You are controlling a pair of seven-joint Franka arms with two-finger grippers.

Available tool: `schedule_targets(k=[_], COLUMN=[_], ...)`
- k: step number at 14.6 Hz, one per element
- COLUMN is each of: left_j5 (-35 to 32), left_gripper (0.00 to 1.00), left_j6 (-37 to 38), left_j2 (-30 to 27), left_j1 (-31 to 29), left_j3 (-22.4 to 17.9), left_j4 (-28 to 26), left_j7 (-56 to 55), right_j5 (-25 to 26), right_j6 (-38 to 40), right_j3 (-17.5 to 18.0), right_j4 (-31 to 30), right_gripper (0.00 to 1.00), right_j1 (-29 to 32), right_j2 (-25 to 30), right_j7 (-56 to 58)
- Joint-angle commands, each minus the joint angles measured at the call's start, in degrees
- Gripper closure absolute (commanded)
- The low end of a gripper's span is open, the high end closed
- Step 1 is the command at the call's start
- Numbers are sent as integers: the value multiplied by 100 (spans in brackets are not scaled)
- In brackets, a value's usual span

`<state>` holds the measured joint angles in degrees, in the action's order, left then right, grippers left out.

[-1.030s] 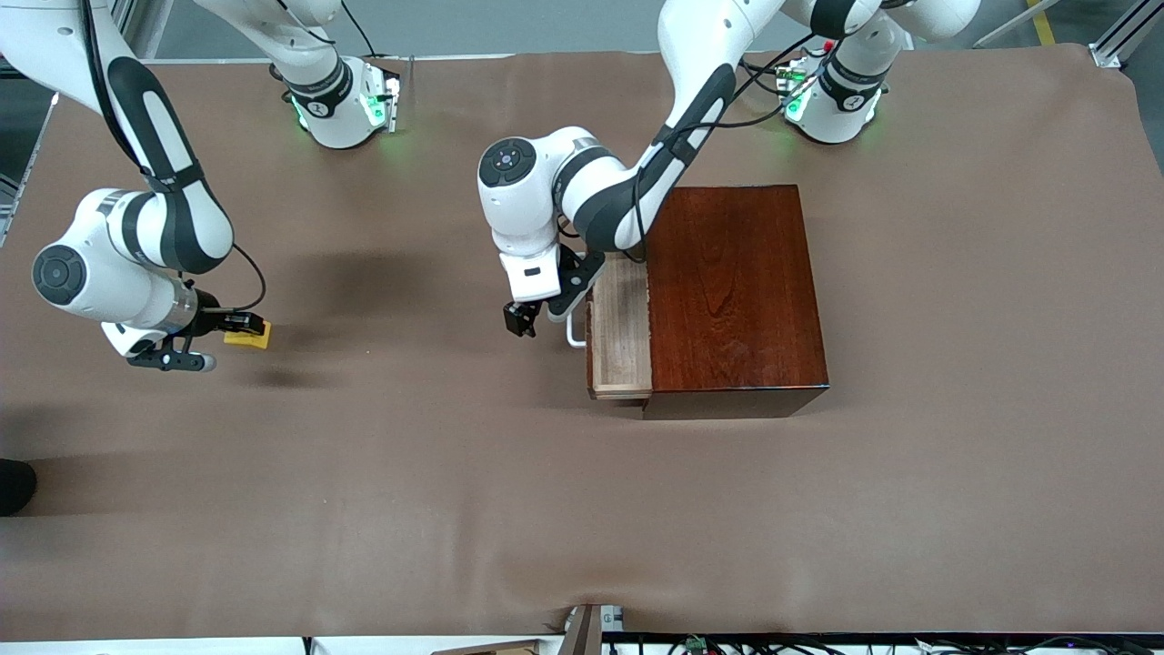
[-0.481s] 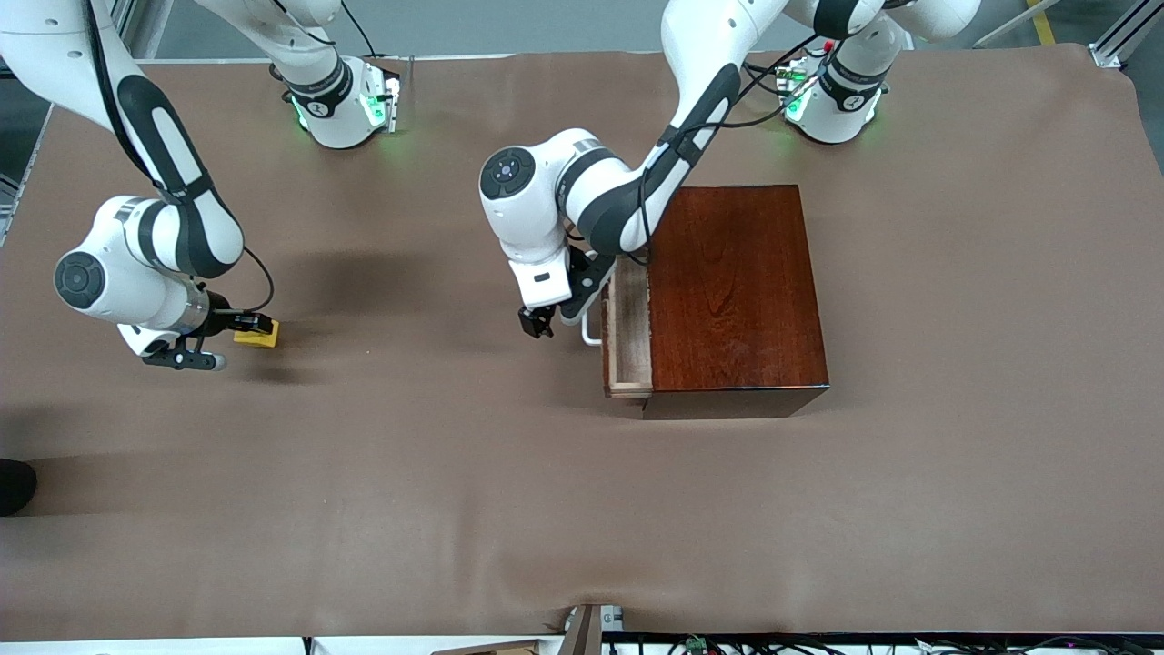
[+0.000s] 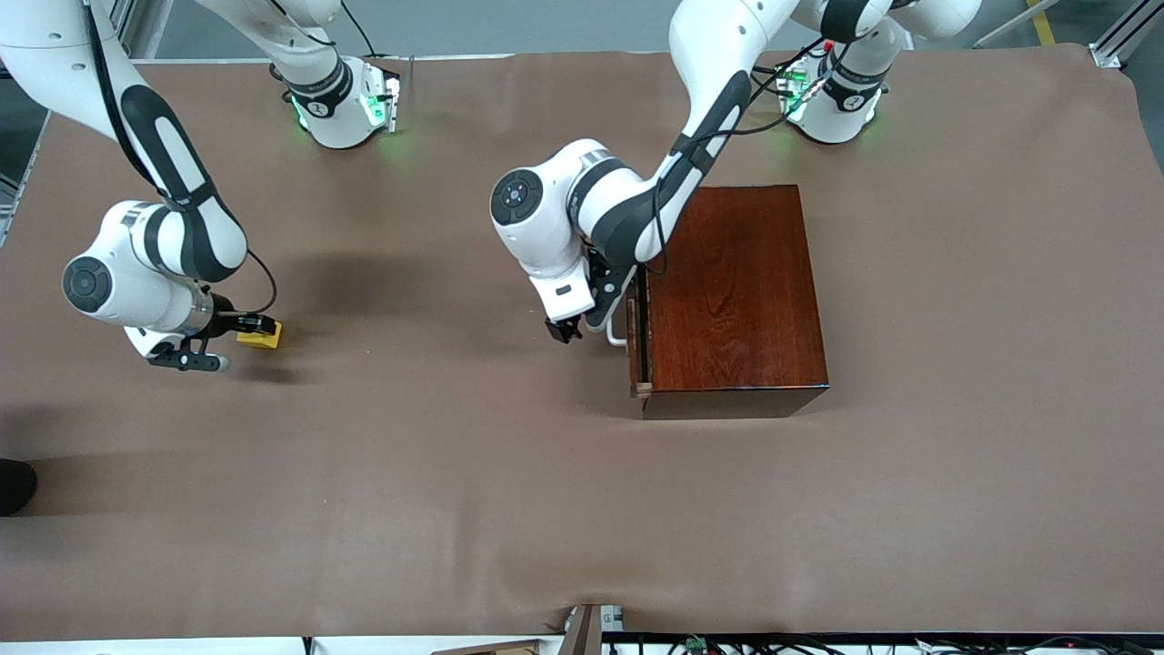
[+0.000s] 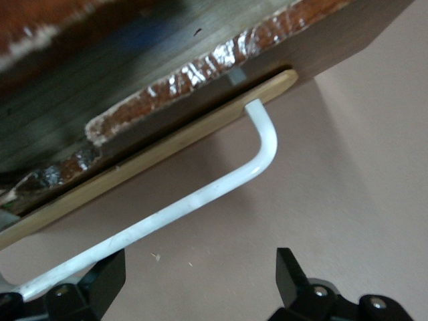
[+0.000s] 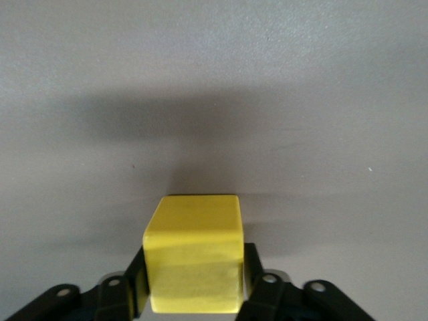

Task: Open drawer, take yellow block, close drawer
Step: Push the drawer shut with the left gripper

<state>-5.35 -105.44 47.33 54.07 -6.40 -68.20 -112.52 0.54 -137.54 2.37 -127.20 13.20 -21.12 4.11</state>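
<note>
The drawer (image 3: 635,346) of the dark reddish-brown box (image 3: 737,291) is pushed almost fully in, with only a thin pale strip (image 4: 167,144) of it showing. Its white handle (image 3: 617,338) (image 4: 200,197) sticks out toward the right arm's end. My left gripper (image 3: 568,332) (image 4: 199,267) is open in front of the drawer, and the handle runs past one fingertip (image 4: 107,274). Toward the right arm's end, the yellow block (image 3: 259,337) (image 5: 194,261) sits low at the table cloth. My right gripper (image 3: 253,333) (image 5: 194,271) has its fingers against both sides of it.
Brown cloth (image 3: 546,500) covers the whole table. The arm bases (image 3: 341,105) (image 3: 832,100) stand along the edge farthest from the front camera. A dark object (image 3: 14,487) pokes in at the right arm's end, nearer the front camera.
The drawer has slid from well open to nearly shut, and my left gripper followed it toward the box. My right gripper shifted slightly with the yellow block between its fingers.
</note>
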Motion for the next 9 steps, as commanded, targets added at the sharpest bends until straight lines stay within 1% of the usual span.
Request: schedule_targets(k=[1,4,6,9], left_j5=[-151,-142,-142,-90], left_gripper=[0,0,0,0], left_j6=[454,560,604,604], left_j2=[-224,-224,-224,-224], left_j1=[-19,-63,-90,-98], left_j3=[7,7,7,16], left_j4=[-247,-247,-247,-212], left_j7=[-86,-86,-86,-25], right_j5=[122,104,95,95], right_j6=[261,675,772,1131], right_j3=[114,149,193,273], right_j4=[142,424,512,784], right_gripper=[0,0,0,0], right_j1=[122,96,69,-150], right_j2=[29,73,222,529], right_j7=[72,64,55,72])
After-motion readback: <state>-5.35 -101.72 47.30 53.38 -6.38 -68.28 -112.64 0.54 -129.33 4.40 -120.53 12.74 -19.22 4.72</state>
